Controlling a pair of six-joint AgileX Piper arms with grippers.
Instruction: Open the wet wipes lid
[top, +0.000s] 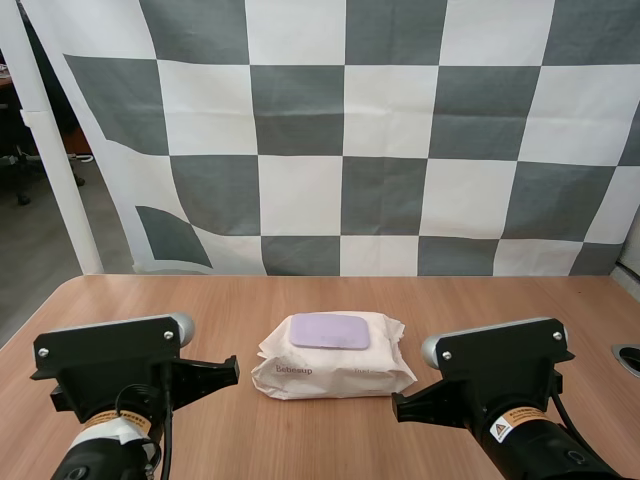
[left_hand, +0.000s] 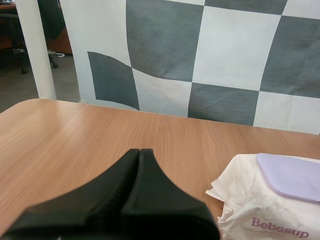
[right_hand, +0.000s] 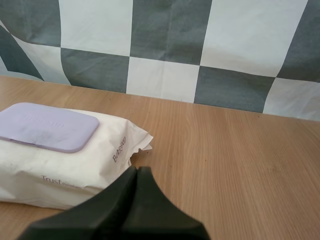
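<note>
High view shows the wipes pack (top: 335, 368) on the counter (top: 300, 295), its purple lid (top: 329, 331) flat. Beside the pack, left pincer (left_hand: 140, 151) and right pincer (right_hand: 137, 169) are each pressed closed, empty.

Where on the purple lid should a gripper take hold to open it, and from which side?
Take the lid by its thin rim, probably from above: it lies flat and shut atop the pack, so only an edge offers purchase. Its hinge side cannot be told. The left gripper and right gripper, both shut, flank the pack and must open first.
</note>
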